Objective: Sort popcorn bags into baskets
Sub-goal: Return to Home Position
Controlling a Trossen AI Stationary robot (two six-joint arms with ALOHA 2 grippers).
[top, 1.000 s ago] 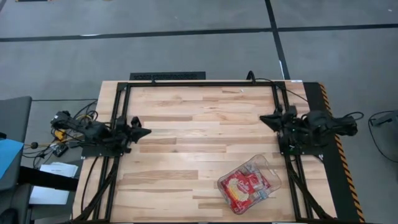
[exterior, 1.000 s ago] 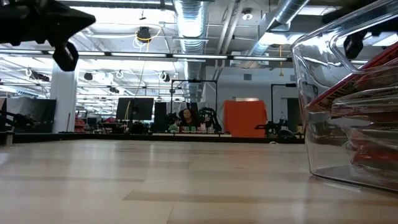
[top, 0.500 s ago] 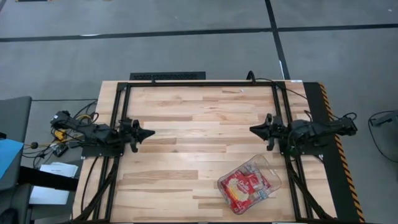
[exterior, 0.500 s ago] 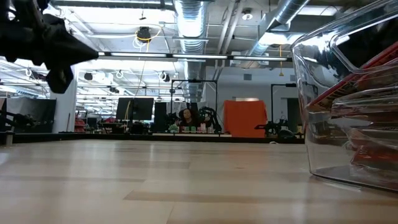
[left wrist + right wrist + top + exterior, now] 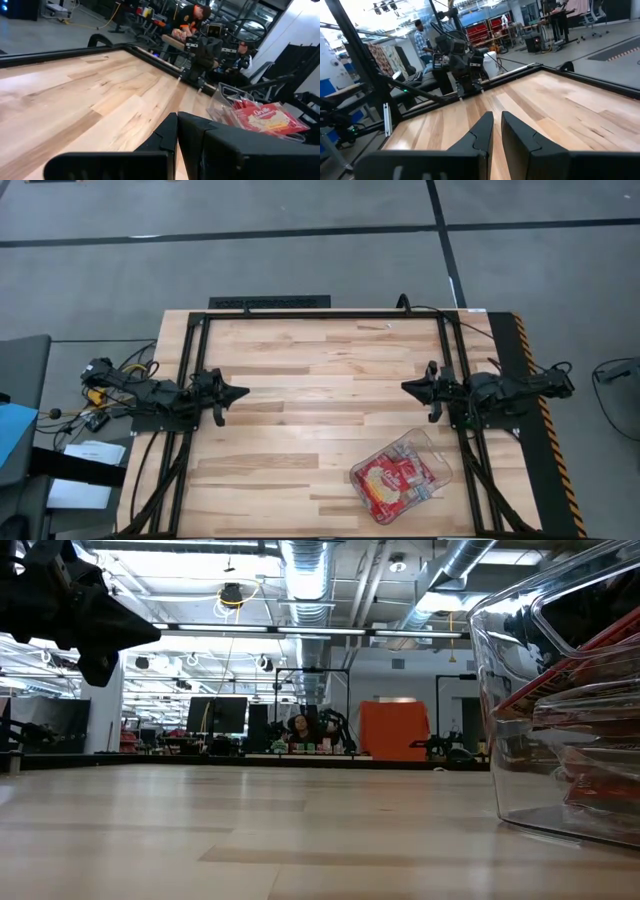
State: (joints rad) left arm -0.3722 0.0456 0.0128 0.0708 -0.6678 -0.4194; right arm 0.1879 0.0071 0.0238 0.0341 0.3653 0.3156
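Your left pincer (image 5: 238,392) hangs over its own side of the table (image 5: 320,350), fingers pressed together on nothing; your right pincer (image 5: 408,388) faces it from the opposite side, fingers slightly open and empty; the two tips are well apart. The clear tub (image 5: 430,442) sits on the wood near the right pincer, off to one side of its fingers rather than ahead of them; from the left pincer it lies well apart, diagonally across; the red popcorn bags (image 5: 392,480) are piled inside the tub.
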